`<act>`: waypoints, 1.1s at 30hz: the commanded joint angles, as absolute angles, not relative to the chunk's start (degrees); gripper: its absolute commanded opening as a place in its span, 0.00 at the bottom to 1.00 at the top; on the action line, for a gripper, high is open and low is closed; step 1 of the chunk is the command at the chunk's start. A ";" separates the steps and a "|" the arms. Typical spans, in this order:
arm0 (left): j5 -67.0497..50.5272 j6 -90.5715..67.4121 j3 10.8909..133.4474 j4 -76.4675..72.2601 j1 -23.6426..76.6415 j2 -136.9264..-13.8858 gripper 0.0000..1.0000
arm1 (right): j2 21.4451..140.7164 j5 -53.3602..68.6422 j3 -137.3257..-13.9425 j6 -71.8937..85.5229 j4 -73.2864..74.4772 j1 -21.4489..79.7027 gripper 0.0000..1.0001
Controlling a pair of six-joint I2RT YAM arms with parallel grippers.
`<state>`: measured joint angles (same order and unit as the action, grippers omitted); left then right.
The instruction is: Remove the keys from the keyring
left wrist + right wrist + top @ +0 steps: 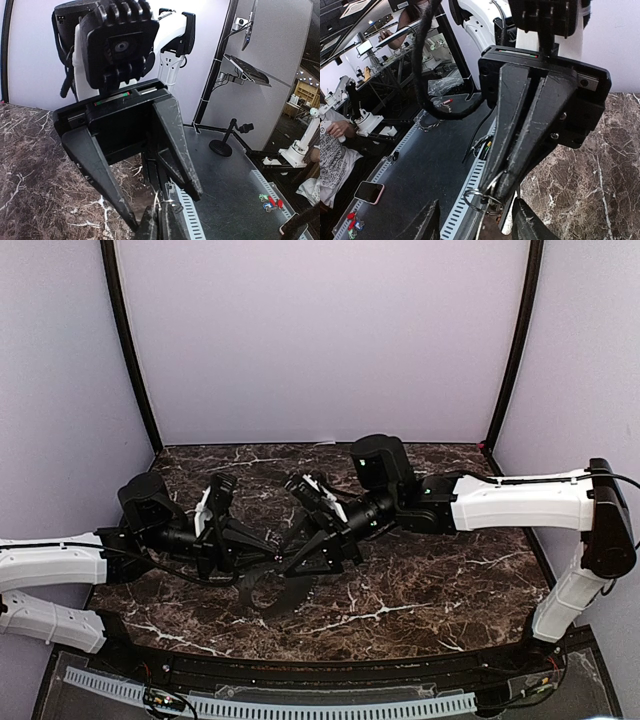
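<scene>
Two hands here: left hand (495, 189) clenched on the thin silvery wire keyring (479, 196), right hand (162, 205) spread open around it. Probably light, springy and slippery, so pinch the coil's edge.

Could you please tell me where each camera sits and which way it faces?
Top: above and behind, looking down on the table; left arm and right arm show.
Left wrist: on that arm, faces the open right gripper; own fingertips below.
Right wrist: on that arm, faces the shut left gripper; own fingers below.
Shared: both wrist views show the held keyring.
</scene>
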<state>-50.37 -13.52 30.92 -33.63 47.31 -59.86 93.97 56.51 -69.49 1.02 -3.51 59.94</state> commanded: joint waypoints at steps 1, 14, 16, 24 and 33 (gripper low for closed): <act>-48.94 -9.76 33.37 -30.78 47.64 -58.36 0.00 | 93.91 59.64 -69.17 3.35 -7.06 59.85 0.44; -46.69 -6.57 35.09 -25.50 47.64 -58.67 0.00 | 95.00 61.24 -68.48 5.01 -8.43 59.81 0.19; -46.64 -6.13 35.48 -24.55 47.64 -58.70 0.00 | 95.08 61.42 -68.30 5.39 -9.14 59.85 0.16; -44.58 -4.31 36.31 -21.37 47.64 -58.47 0.00 | 95.01 61.49 -68.07 5.59 -8.96 59.73 0.00; -37.77 2.44 38.15 -14.32 47.95 -56.75 0.00 | 96.41 53.37 -70.42 2.29 -0.06 59.09 0.00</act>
<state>-44.58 -1.74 35.59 -17.45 48.18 -58.35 95.07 55.83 -68.45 4.71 -4.73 58.81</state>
